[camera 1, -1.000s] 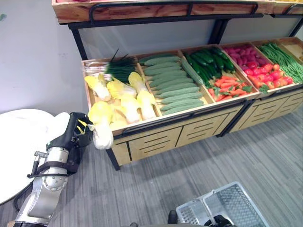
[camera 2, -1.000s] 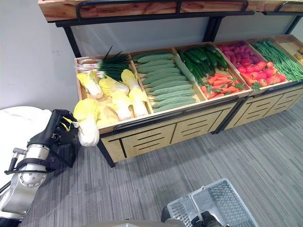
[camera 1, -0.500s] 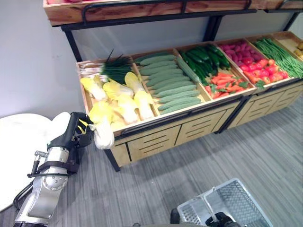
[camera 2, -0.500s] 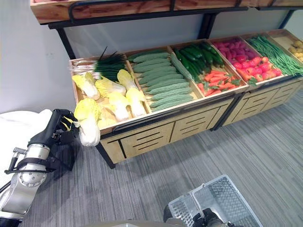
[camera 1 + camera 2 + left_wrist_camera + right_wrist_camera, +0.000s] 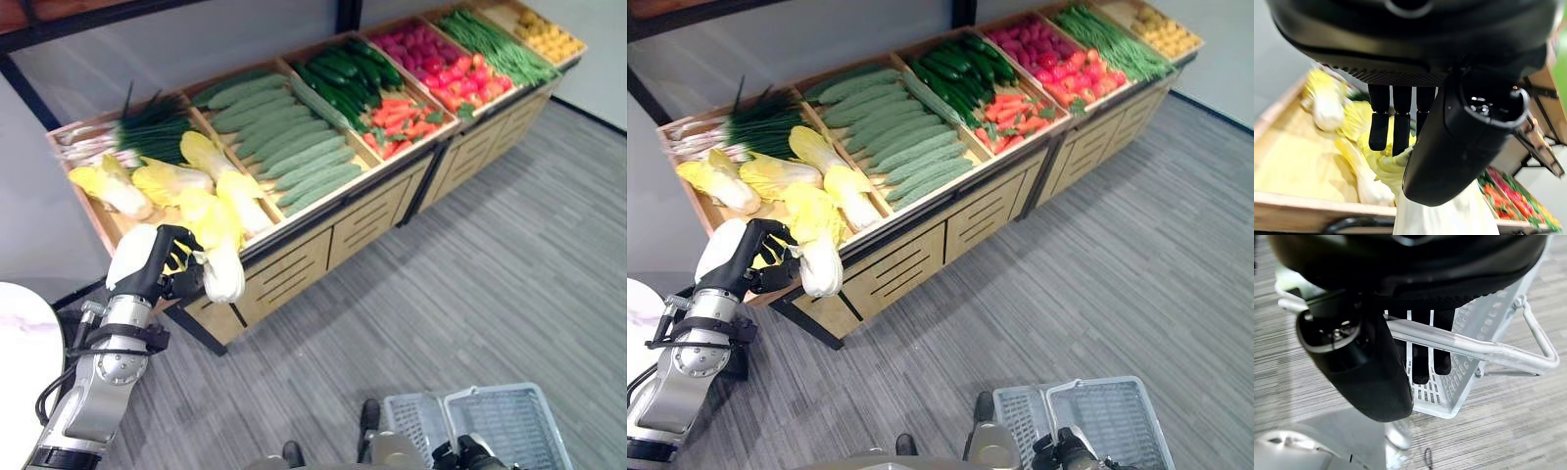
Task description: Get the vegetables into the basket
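A napa cabbage (image 5: pixel 220 257) is held in the left hand (image 5: pixel 162 271), whose fingers (image 5: pixel 1393 128) are curled over the leafy yellow top while the thumb (image 5: pixel 1459 142) is pressed against the other side; the pale stalk end is left hanging downward, just outside the front edge of the wooden display stand (image 5: pixel 323 235), so that the cabbage is lifted clear of the stand's front left compartment, where more cabbages (image 5: pixel 167 181) are lying; the grip near the leaves is judged firm enough for carrying, though loose leaves could slip. The light grey plastic basket (image 5: pixel 490 431) is carried low at the robot's right side, above the grey floor (image 5: pixel 490 294) and well apart from the cabbage; its metal handle (image 5: pixel 1469 346) is hooked under the curled fingers (image 5: pixel 1422 362) of the right hand (image 5: pixel 1381 357), presumably so that the basket hangs open for loading. Cucumbers (image 5: pixel 294 157), carrots (image 5: pixel 402 117) and green beans (image 5: pixel 490 44) are seen in compartments further toward the stand's right end. The task is judged to be at an early stage: the cabbage is not yet in the basket, and the two hands must be brought together.
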You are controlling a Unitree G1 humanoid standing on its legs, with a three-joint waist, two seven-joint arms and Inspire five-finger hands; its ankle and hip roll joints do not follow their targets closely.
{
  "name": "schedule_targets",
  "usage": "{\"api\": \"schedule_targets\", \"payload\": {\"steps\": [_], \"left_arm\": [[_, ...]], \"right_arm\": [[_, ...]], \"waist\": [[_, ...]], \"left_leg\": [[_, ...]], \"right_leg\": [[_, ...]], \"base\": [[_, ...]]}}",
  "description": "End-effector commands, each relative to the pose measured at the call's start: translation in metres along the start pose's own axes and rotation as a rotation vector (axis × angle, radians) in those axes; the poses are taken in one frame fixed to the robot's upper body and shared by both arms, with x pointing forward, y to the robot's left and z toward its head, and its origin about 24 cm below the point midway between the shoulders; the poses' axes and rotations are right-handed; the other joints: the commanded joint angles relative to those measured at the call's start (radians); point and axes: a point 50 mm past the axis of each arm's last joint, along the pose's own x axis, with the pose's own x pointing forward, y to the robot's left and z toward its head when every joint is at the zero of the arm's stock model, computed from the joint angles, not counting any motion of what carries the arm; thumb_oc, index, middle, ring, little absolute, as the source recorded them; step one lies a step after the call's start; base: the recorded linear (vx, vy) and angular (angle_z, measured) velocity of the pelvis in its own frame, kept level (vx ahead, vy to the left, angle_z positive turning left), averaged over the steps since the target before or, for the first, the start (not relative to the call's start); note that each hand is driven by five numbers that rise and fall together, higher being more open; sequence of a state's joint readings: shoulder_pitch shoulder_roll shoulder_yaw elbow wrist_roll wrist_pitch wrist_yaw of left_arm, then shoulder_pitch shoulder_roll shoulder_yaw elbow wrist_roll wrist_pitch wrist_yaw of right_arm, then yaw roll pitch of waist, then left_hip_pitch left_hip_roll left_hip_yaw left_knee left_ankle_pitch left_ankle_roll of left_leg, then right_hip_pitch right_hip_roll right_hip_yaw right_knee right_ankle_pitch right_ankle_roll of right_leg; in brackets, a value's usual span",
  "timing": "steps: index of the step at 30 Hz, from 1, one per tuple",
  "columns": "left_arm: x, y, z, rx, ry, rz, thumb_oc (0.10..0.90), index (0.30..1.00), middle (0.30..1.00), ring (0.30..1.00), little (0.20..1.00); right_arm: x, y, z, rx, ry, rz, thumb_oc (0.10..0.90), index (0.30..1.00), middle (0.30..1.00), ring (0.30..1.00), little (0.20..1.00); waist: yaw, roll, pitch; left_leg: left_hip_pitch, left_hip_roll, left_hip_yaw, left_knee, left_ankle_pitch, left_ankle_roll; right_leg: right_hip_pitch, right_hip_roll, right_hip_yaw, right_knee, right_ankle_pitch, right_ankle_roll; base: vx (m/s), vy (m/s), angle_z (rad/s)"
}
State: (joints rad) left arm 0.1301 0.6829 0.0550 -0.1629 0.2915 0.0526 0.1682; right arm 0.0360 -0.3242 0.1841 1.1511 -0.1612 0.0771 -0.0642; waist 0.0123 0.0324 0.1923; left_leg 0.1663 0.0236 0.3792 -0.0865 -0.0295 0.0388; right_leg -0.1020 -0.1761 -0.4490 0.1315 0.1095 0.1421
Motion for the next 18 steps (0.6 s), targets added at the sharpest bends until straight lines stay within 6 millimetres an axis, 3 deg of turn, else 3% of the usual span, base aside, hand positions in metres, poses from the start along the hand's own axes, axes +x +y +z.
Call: {"api": "schedule_targets", "payload": {"steps": [1,6,11,14,16,18], "left_arm": [[0.019,0.053,0.051,0.001,-0.264,0.242,0.4,0.3,0.3,0.3,0.3],[0.015,0.047,0.046,-0.033,-0.241,0.224,0.4,0.3,0.3,0.3,0.3],[0.014,0.038,0.043,-0.098,-0.219,0.185,0.4,0.3,0.3,0.3,0.3],[0.015,0.036,0.042,-0.125,-0.213,0.175,0.4,0.3,0.3,0.3,0.3],[0.016,0.033,0.041,-0.139,-0.209,0.161,0.4,0.3,0.3,0.3,0.3],[0.018,0.034,0.044,-0.164,-0.22,0.168,0.4,0.3,0.3,0.3,0.3]], "right_arm": [[0.002,0.001,0.023,-0.109,-0.082,0.005,0.4,0.3,0.3,0.3,0.3],[0.001,-0.001,0.022,-0.119,-0.082,0.003,0.4,0.3,0.3,0.3,0.3],[0.002,-0.006,0.022,-0.115,-0.083,-0.011,0.4,0.3,0.3,0.3,0.3],[0.002,-0.01,0.027,-0.128,-0.104,-0.021,0.4,0.3,0.3,0.3,0.3],[0.002,-0.014,0.029,-0.157,-0.107,-0.022,0.4,0.3,0.3,0.3,0.3],[0.002,-0.02,0.03,-0.149,-0.11,-0.042,0.4,0.3,0.3,0.3,0.3]], "waist": [[0.003,-0.015,-0.054],[0.004,-0.026,-0.076],[-0.006,-0.026,-0.081],[-0.004,-0.036,-0.066],[0.011,-0.048,-0.045],[0.024,-0.056,-0.032]], "left_leg": [[-0.026,-0.056,-0.033,-0.001,-0.087,0.024],[-0.022,-0.041,-0.025,-0.001,-0.075,0.0],[-0.014,-0.003,-0.041,0.005,-0.064,-0.034],[-0.049,0.027,-0.068,0.099,-0.083,-0.053],[-0.101,0.044,-0.123,0.233,-0.092,-0.073],[-0.127,0.017,-0.224,0.218,-0.063,-0.078]], "right_leg": [[0.087,-0.035,0.069,-0.051,-0.038,0.062],[0.141,0.008,0.102,-0.166,-0.056,0.041],[0.165,0.049,0.115,-0.185,-0.097,0.008],[0.168,0.073,0.131,-0.178,-0.128,-0.022],[0.179,0.085,0.144,-0.169,-0.147,-0.046],[0.168,0.082,0.147,-0.158,-0.15,-0.058]], "base": [[0.08,-0.161,-0.46],[0.09,-0.206,-0.31],[0.1,-0.236,-0.02],[0.06,-0.245,0.11],[0.02,-0.185,0.11],[0.0,-0.032,0.04]]}}
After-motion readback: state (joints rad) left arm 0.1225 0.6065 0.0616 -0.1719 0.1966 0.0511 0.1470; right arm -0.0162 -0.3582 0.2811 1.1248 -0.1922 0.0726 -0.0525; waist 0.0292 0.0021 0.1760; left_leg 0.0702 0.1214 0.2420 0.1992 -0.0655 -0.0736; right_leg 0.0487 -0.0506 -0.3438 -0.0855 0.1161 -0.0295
